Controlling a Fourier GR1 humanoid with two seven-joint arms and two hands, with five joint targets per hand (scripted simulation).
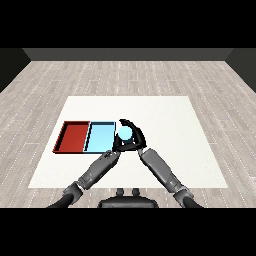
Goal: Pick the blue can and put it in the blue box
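while held, pale blue can (124,133)

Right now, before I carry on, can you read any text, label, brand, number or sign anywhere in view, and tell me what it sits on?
None: no readable text anywhere.
blue can, held in the right hand: plain pale blue, no label shows.
light blue tray: no marking.
red tray: no marking.
white table: no writing or sign.

Blue tray (100,136) just beside hand (134,142)
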